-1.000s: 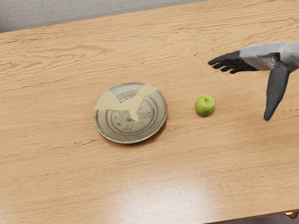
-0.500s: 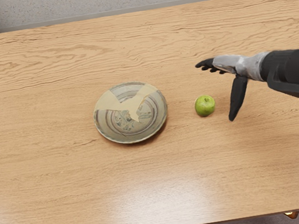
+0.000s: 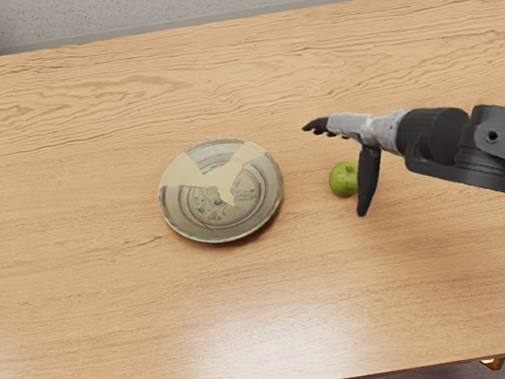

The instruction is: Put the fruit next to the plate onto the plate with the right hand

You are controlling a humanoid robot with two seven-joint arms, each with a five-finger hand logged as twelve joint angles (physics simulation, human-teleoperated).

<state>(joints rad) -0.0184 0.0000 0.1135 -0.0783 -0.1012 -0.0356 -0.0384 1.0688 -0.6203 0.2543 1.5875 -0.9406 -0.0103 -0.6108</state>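
text: none legible | labels: none — plate [image 3: 220, 191] shows pattern only — no lettering

Open right hand [image 3: 357, 137] held at the apple [image 3: 342, 179]
The apple is set on the table [image 3: 109, 318] at the plate's [image 3: 168, 206] 3 o'clock, near it; the hand is spread from its 12 to 3 o'clock.

Bright even light, sharp render, soft glare on near table [image 3: 258, 342], faint shadows, no blur
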